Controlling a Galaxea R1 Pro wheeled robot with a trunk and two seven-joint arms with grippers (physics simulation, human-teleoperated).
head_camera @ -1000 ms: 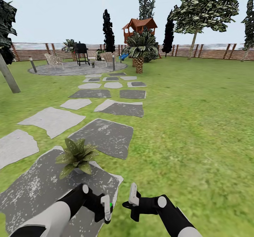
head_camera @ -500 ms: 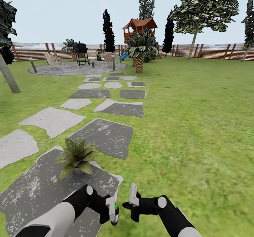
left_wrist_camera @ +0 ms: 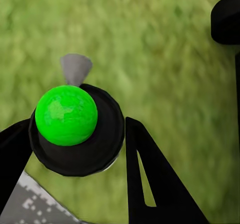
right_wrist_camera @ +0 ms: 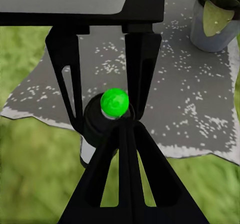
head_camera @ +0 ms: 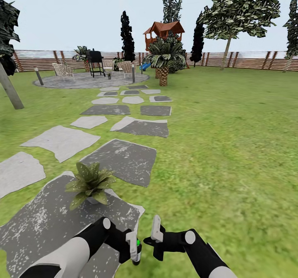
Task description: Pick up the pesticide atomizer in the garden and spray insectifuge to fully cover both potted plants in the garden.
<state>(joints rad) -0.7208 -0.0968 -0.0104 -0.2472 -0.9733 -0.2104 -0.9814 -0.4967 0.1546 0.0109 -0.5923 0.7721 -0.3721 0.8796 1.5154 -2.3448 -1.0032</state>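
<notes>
Green lawn [head_camera: 231, 145] fills the head view. Potted plant [head_camera: 90, 183] stands on a grey stepping stone [head_camera: 37, 224] at lower left. At bottom centre the left pincer [head_camera: 135, 248] is clamped on the pesticide atomizer [head_camera: 138, 245], w/ the right pincer [head_camera: 154, 232] just beside it; its state I cannot tell.

Left wrist view: atomizer's green cap [left_wrist_camera: 66, 115] on dark top, between black fingers [left_wrist_camera: 155, 184], grass behind.

Right wrist view: atomizer at centre between left pincer's fingers; plant's pale pot [right_wrist_camera: 214, 31] at upper right on the stone.

Barbecue grill [head_camera: 95, 58], wooden playhouse [head_camera: 164, 32], chairs [head_camera: 63, 70]
</notes>
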